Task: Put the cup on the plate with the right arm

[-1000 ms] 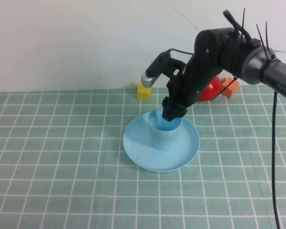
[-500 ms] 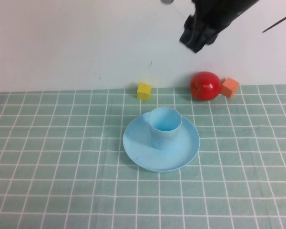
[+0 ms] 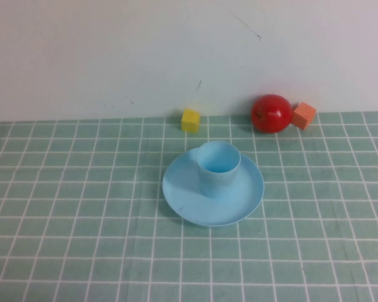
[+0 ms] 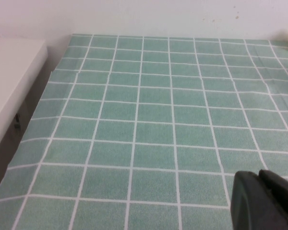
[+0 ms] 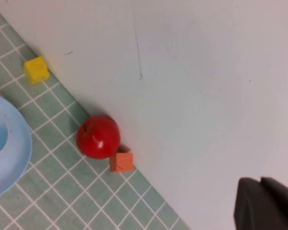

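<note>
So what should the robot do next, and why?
Probably just keep the right gripper away and park it. The cup stands upright on the plate with nothing holding it, so the job looks done. The right gripper is up near the wall, above the red apple. The left gripper hangs over bare cloth, far from the plate.

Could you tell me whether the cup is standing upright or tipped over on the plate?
Upright: the cup stands on the plate, open mouth up, free of both arms. Only a dark tip of the left pincer and right pincer shows.
</note>
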Robot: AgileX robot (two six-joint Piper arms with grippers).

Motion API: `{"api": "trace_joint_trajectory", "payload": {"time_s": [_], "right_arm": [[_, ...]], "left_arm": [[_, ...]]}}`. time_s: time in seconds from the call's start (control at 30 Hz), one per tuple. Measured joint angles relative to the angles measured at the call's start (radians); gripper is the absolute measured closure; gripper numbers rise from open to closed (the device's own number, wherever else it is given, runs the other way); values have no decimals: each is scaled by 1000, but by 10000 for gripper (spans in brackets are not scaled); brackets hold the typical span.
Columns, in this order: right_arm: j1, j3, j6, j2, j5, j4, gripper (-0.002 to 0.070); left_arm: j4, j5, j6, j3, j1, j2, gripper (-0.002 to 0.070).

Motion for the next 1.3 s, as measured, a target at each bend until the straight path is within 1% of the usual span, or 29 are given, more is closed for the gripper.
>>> {"api": "trace_joint_trajectory", "payload": {"time_s": [0.13, 0.23, 0.33, 0.53, 0.87, 1.0, 1.17, 1.3], "right_arm": [[0, 75, 30, -77, 0, -18, 678], [0, 190, 62, -150, -24, -45, 678], [0, 345, 110, -223, -91, -74, 678], [0, 699, 204, -390, -267, -86, 678], [0, 1308, 435, -700, -638, -86, 678], [0, 1502, 501, -817, -737, -84, 679], [0, 1644, 521, -934, -765, -82, 679], [0, 1664, 517, -1003, -682, -69, 679]], "left_arm": [[0, 0, 0, 0, 0, 0, 678], [0, 0, 0, 0, 0, 0, 680], [0, 0, 0, 0, 0, 0, 680], [0, 0, 0, 0, 0, 0, 680], [0, 0, 0, 0, 0, 0, 680], [0, 0, 0, 0, 0, 0, 680], [0, 0, 0, 0, 0, 0, 680], [0, 0, 0, 0, 0, 0, 680]]}}
